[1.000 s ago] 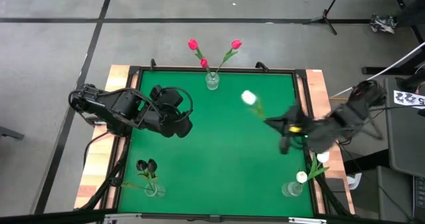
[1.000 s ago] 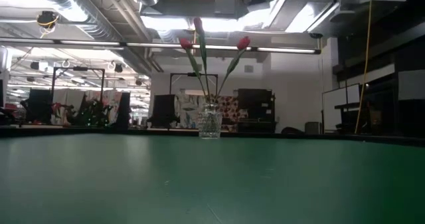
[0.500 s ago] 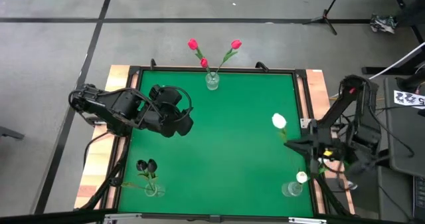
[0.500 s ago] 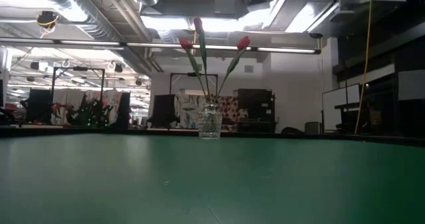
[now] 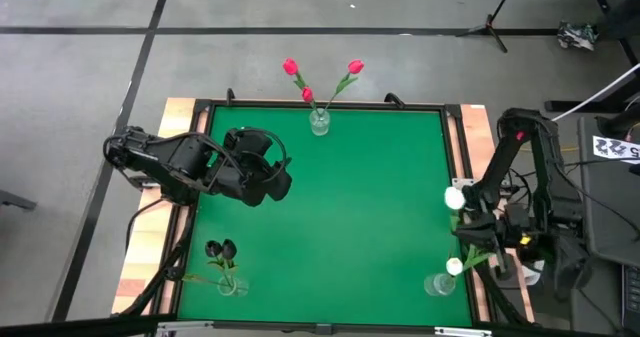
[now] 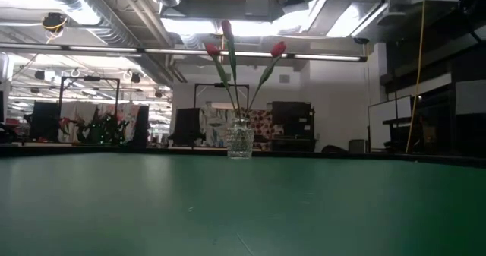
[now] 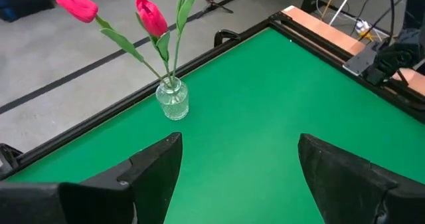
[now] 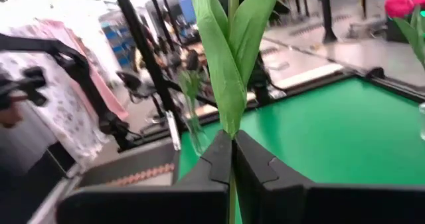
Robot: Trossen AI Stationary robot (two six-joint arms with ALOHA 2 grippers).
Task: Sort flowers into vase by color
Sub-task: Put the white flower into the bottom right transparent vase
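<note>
Right tool (image 8: 232, 159) clamps a white tulip (image 5: 455, 197) by its stem over the worktop's (image 5: 350, 197) right edge; left tool (image 7: 239, 177) hangs spread apart at mid-left.

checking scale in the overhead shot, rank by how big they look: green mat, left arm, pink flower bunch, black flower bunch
1. green mat, by far the largest.
2. left arm.
3. pink flower bunch, spread wide above its vase.
4. black flower bunch, a tight cluster.
The flowers stand taller, so nearer the camera, which slightly inflates them.
</note>
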